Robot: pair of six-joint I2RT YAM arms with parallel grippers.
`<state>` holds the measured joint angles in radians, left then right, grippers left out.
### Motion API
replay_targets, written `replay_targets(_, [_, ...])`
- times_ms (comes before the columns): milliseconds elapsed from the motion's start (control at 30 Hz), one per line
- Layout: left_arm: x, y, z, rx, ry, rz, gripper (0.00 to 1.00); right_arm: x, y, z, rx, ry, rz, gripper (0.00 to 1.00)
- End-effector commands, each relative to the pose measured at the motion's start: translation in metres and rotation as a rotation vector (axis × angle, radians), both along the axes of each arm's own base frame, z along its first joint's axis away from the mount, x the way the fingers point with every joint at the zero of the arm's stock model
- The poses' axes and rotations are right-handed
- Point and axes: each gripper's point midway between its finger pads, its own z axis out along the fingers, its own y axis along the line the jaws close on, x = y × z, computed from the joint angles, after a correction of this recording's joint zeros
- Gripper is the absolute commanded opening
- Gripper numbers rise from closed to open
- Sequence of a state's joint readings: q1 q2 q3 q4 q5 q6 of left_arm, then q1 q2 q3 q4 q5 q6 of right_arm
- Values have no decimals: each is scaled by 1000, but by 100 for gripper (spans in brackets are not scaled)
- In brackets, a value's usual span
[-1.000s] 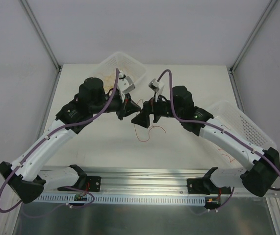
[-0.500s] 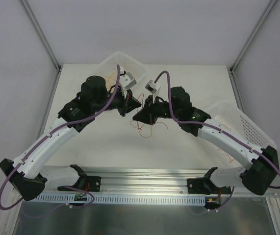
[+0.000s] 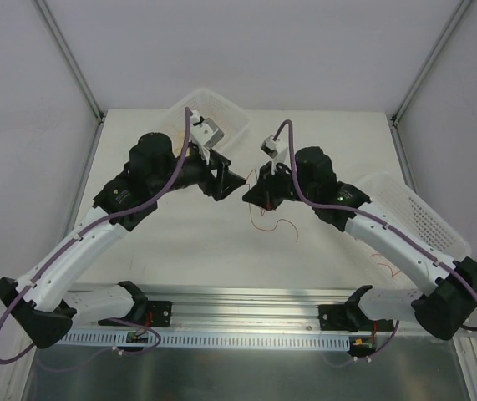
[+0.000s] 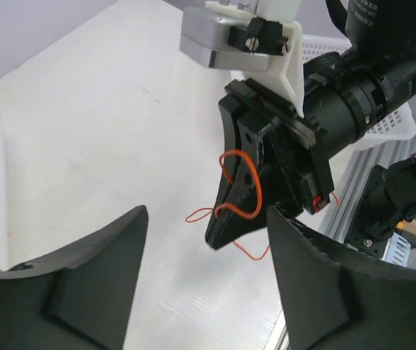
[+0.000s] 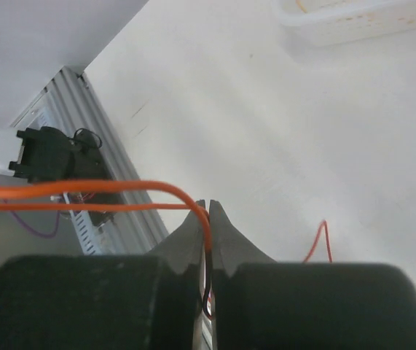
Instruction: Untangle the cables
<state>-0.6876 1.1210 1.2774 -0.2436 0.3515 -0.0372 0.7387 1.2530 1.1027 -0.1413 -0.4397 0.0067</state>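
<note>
My right gripper (image 5: 208,211) is shut on a thin orange cable (image 5: 120,188), which loops out to the left of its tips. In the left wrist view that same orange cable (image 4: 256,186) curls over the right gripper (image 4: 222,237). A thinner red cable (image 4: 197,215) trails from it onto the table, also visible from above as a red cable (image 3: 281,224). My left gripper (image 4: 208,292) stands open with nothing between its fingers, just left of the right gripper (image 3: 251,197) and apart from it. From above, the left gripper (image 3: 235,179) hovers over the table.
A white basket (image 3: 228,115) at the back left holds orange cables. A second white basket (image 3: 418,213) at the right lies partly under my right arm, with red strands (image 3: 384,267) near it. An aluminium rail (image 3: 238,322) runs along the near edge.
The right gripper has shut on the orange cable. The left gripper, shut before, has opened and let go. The two grippers have drawn slightly apart, and the strands have shifted right.
</note>
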Motion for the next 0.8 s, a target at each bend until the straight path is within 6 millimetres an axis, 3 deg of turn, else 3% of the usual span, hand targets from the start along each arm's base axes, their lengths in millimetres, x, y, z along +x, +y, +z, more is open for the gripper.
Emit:
replay_targets(0, [-4,8,21,-72,-50,43,69,7,-25,18,-21,-65,-73,1])
replay_targets(100, [-3,21,17,-76,-64,106,87,25,-63,19,-94,-87,-202,1])
replay_targets(267, [6,54,-14,-50,-58,291,98,38,-140,6,-279,-68,-416,1])
replay_targets(300, [8,60,-20,-43,-51,327,99,46,-168,9,-321,-92,-516,0])
replay_targets(367, [15,80,-44,-16,-26,443,99,43,-202,5,-404,-81,-617,0])
replay_targets(400, [17,87,-51,-10,-20,483,99,46,-235,9,-463,-110,-735,1])
replay_targets(467, [20,104,-73,24,-7,575,99,42,-267,4,-545,-107,-832,1])
replay_targets(500, [20,109,-80,36,-3,598,99,42,-297,4,-600,-98,-948,1])
replay_targets(567, [21,121,-96,58,4,656,99,35,-328,-9,-671,-44,-1050,1])
replay_targets(600, [20,124,-101,66,8,667,99,31,-356,-14,-715,-12,-1171,1])
replay_targets(700, [19,133,-112,76,14,706,99,14,-388,-37,-749,111,-1349,1])
replay_targets(767, [18,136,-120,84,23,718,99,6,-399,-62,-761,225,-1427,2])
